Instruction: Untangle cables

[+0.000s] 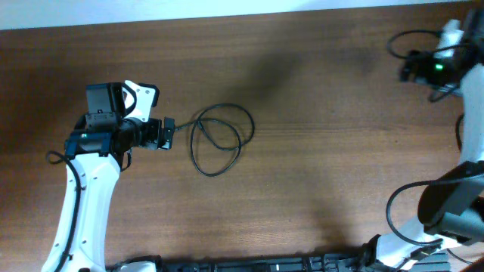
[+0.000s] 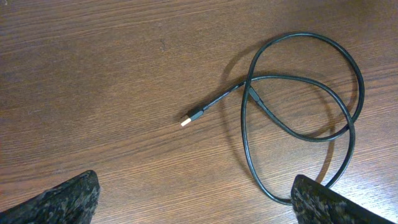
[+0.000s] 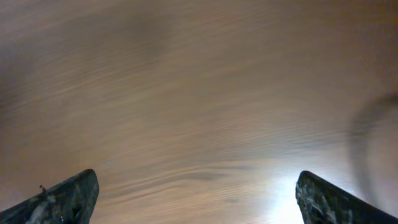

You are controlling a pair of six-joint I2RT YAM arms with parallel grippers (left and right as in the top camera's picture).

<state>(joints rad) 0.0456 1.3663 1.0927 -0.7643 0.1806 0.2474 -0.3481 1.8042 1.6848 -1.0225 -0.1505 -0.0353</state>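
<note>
A thin black cable (image 1: 219,140) lies on the brown wooden table in a few overlapping loops, left of centre. In the left wrist view the cable (image 2: 298,87) crosses itself near the middle, and its small plug (image 2: 189,119) with a light tip points left. My left gripper (image 1: 168,134) hovers just left of the loops, open; its right fingertip (image 2: 329,202) stands over the lowest loop without holding it. My right gripper (image 1: 408,72) is far off at the table's back right, open over bare wood (image 3: 199,93), with a dark cable at the right edge of its blurred view.
The table's far edge (image 1: 227,19) meets a white surface along the top. A dark rail (image 1: 249,264) runs along the front edge between the arm bases. The right arm's own thick wires (image 1: 401,41) loop near its wrist.
</note>
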